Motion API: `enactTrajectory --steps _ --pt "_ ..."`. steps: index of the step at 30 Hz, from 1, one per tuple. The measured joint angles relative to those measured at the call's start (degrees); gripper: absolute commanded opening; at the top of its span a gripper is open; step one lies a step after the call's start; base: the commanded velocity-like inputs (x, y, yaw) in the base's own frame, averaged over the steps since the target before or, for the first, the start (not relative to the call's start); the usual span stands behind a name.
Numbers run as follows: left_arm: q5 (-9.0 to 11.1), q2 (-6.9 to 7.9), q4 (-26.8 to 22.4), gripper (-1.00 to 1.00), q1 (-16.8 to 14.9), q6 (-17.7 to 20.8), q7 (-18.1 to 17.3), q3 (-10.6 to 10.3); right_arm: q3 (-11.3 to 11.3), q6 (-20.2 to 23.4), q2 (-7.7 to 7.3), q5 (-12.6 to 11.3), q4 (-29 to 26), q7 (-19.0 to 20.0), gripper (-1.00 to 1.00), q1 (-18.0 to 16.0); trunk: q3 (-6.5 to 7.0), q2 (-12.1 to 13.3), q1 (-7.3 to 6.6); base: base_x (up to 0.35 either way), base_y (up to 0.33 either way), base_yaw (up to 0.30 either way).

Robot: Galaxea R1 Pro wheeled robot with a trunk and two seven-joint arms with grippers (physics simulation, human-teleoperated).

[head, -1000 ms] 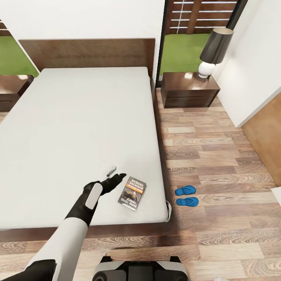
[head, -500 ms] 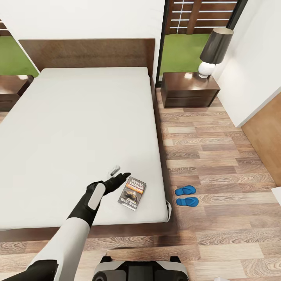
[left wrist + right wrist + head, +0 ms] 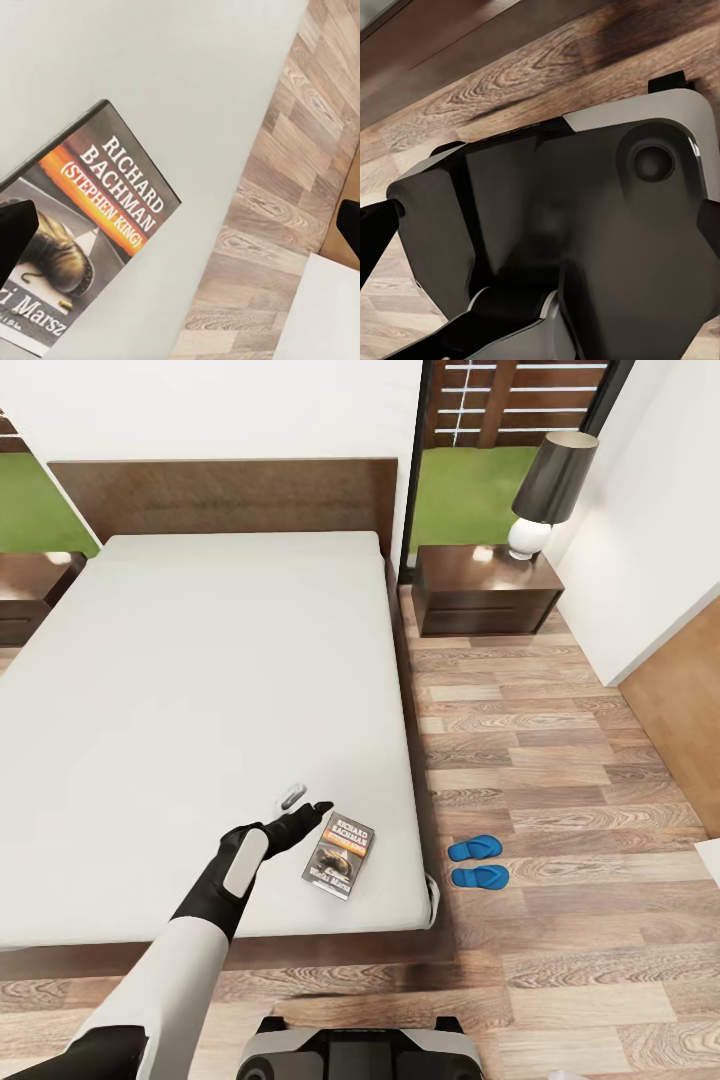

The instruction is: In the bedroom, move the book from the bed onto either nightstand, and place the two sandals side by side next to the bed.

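Since 1 s ago: L gripper [image 3: 303, 804] crept slightly fwd/up over the mattress toward the book [image 3: 339, 854]; vs 0.5 s ago almost no change. Book, sandals, cam view all unchanged.

L gripper: fingers spread apart, nothing between them, poised over the bed [image 3: 200, 690] just beside the book's near-left edge; contact w/ cover can't be judged. Both fingertips dark. L wrist view: book [image 3: 82, 225] lies flat on grey mattress, cover up, "RICHARD BACHMAN (STEPHEN KING)" readable, orange band, boot picture; dark fingertip [image 3: 15, 240] overlaps the cover's edge, 2nd tip at the opposite frame edge over the floor.

R gripper: state can't tell. R wrist view has the robot's dark base [image 3: 570, 247] over wood floor [image 3: 510, 82]; a dark finger edge [image 3: 371, 240] shows at frame side.

Book location: on bed, near foot-end corner on the nightstand side, close to the mattress edge.

Sandals [image 3: 477, 862]: 2 blue flip-flops on the floor, side by side, near-parallel, just beside the bed's side, abreast of the book.

Nightstand [image 3: 487, 590]: beside the headboard, drawer fronts closed. On top: lamp [image 3: 548, 490], white base, dark shade. 2nd nightstand [image 3: 30, 595] partly visible at the far side of the bed.
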Motion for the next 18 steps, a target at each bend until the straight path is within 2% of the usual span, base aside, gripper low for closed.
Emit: enactTrajectory --steps 2,18 --pt "0.0 0.00 0.0 1.00 0.0 0.0 0.0 0.0 0.0 0.0 0.01 0.0 0.0 0.0 1.00 0.0 0.00 0.0 0.00 0.000 0.000 0.000" --pt "0.0 -0.03 0.0 1.00 0.0 0.1 -0.1 0.0 -0.1 0.1 -0.10 -0.1 0.0 0.1 1.00 0.0 -2.88 -6.4 3.52 0.000 0.000 0.000"
